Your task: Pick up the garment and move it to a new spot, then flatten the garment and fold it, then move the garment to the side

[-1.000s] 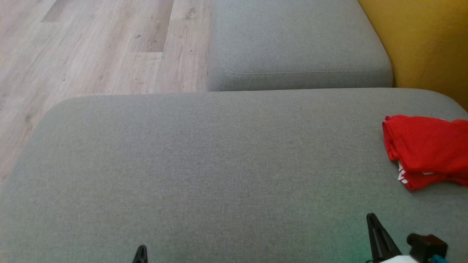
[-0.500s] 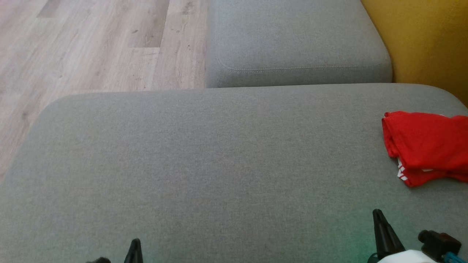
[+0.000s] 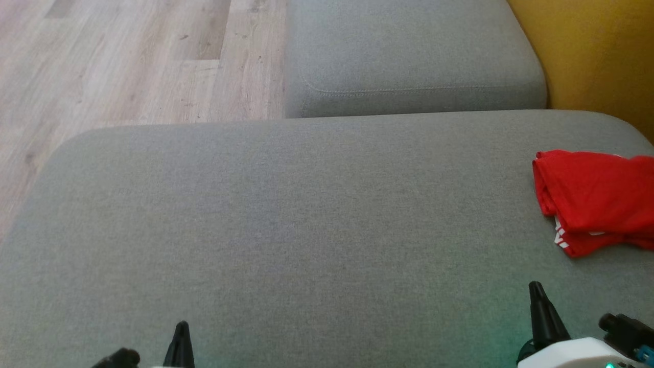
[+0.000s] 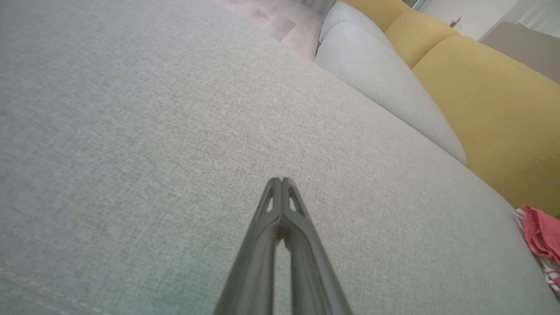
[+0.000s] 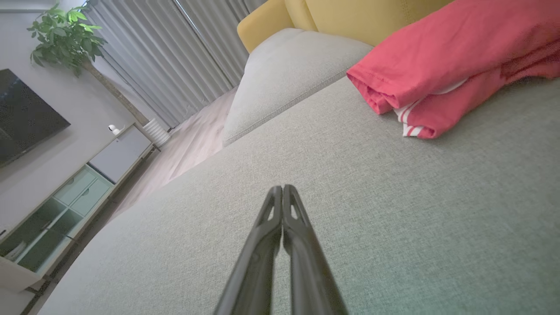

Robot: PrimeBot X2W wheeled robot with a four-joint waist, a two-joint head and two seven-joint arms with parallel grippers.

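Note:
The garment (image 3: 598, 199) is red with white stripes at one hem and lies folded at the right edge of the grey sofa seat (image 3: 306, 230). It also shows in the right wrist view (image 5: 442, 65) and at the right edge of the left wrist view (image 4: 542, 236). My right gripper (image 3: 535, 287) is shut and empty above the seat, nearer me than the garment and apart from it. My left gripper (image 3: 181, 327) is shut and empty at the lower left, far from the garment. In each wrist view the fingers (image 4: 282, 180) (image 5: 282, 188) are pressed together.
A second grey cushion (image 3: 409, 56) lies beyond the seat. A yellow backrest (image 3: 598, 56) stands along the right. Wooden floor (image 3: 117, 61) is at the far left. The right wrist view has a cabinet (image 5: 65, 197), a potted plant (image 5: 65, 35) and curtains (image 5: 175, 57).
The camera has tilted, so the sofa and garment sit slightly higher in the picture. Both grippers show a little more above the bottom edge. The garment has not moved on the seat.

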